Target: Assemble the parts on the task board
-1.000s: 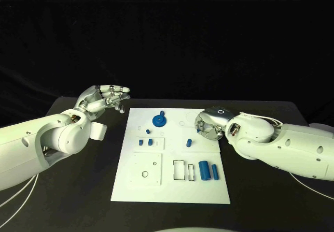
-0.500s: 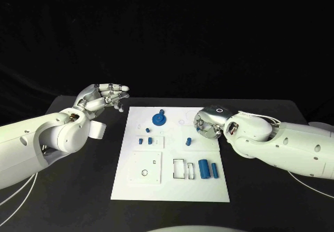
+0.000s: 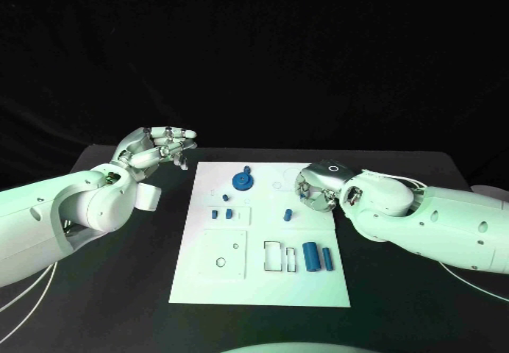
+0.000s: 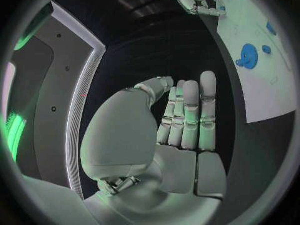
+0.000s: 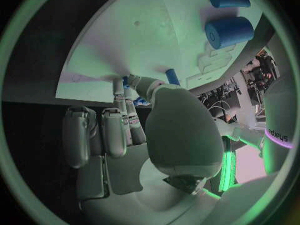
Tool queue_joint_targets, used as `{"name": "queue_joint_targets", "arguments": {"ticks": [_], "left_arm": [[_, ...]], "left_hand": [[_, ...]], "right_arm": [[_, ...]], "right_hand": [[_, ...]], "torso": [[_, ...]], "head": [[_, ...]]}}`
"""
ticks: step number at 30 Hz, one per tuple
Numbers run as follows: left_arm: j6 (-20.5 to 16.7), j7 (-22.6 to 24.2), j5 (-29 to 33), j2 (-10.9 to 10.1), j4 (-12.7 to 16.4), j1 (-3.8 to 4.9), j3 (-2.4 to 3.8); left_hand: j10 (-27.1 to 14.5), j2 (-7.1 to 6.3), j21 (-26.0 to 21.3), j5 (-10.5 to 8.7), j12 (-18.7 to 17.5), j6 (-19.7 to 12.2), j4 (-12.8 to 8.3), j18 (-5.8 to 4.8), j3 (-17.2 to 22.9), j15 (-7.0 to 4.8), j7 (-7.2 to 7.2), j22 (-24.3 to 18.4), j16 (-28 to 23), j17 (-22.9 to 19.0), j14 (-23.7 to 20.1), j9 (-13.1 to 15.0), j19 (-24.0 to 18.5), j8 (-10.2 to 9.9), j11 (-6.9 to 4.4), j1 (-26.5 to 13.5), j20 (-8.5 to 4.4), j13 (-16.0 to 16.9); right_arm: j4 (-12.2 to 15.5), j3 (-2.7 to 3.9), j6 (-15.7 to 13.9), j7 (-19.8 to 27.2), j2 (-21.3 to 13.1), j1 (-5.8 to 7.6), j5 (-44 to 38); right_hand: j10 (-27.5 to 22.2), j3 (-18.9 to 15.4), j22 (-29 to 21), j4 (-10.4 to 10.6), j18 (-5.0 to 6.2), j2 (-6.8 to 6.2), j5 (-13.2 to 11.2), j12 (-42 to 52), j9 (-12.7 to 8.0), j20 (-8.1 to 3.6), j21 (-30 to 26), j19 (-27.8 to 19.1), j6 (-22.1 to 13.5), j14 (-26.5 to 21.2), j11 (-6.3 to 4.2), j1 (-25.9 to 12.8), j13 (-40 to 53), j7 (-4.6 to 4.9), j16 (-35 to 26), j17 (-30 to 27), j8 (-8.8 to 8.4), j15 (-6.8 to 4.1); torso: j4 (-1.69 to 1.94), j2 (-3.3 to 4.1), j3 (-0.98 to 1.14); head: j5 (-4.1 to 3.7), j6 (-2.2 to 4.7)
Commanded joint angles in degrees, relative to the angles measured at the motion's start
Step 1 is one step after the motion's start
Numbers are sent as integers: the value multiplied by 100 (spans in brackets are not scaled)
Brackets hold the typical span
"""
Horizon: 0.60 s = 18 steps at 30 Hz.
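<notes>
Change, left hand: the left hand [image 3: 157, 149] is where it was half a second ago; its fingers remain curled in with nothing between them.
Change, right hand: the right hand [image 3: 318, 187] has shifted very slightly over the task board's right edge; otherwise as before.
Change, parts: none of the blue pieces has moved.
Left hand, state: part open and empty, held over the black table [image 3: 106, 294] off the task board's far left corner; in the left wrist view the fingers [image 4: 190, 110] lie side by side, bent toward the palm.
Task board: white rectangular plate [image 3: 212, 287], flat on the table between the two arms, long side running away from the robot.
Blue gear: round toothed piece [image 3: 244, 181] near the board's far edge.
Small blue pegs: a pair [image 3: 221, 215] left of the board's centre; a single peg [image 3: 288, 216] right of centre, just beside the right hand.
Blue cylinders: a thick one [image 3: 312, 257] and a thinner one [image 3: 328, 259] side by side near the board's right edge, next to rectangular cut-outs [image 3: 276, 258].
Right hand, state: cannot tell whether it holds anything; fingertips [image 5: 119, 87] point down at the board.
</notes>
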Motion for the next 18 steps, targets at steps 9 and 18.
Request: {"name": "queue_joint_targets", "arguments": {"ticks": [9,18], "left_arm": [[77,-30,38,6,18,9,5],[58,-69,38,9,16,9,5]], "left_hand": [[-60,29,-33,31,36,17,-31,84,6,-6,12,-6,-15,-11,-37,0,9,17,-5,31,-41,11],[-67,35,-33,31,42,17,-34,84,9,-6,14,-6,-15,-13,-38,-1,10,17,-4,35,-41,14]], "right_arm": [[6,-41,306,-47,87,-57,-123],[5,-42,196,-160,100,-62,-261]], "right_hand": [[124,76,1106,-204,-140,160,19,9,25,-50,206,265,141,267,-47,130,-16,-14,42,11,72,-73],[226,198,1183,-379,-167,322,-89,10,64,-77,323,321,196,268,-67,181,-14,-20,42,0,120,-94]], "torso": [[-3,1,0],[-5,-3,2]], "head": [[8,-22],[4,-23]]}}
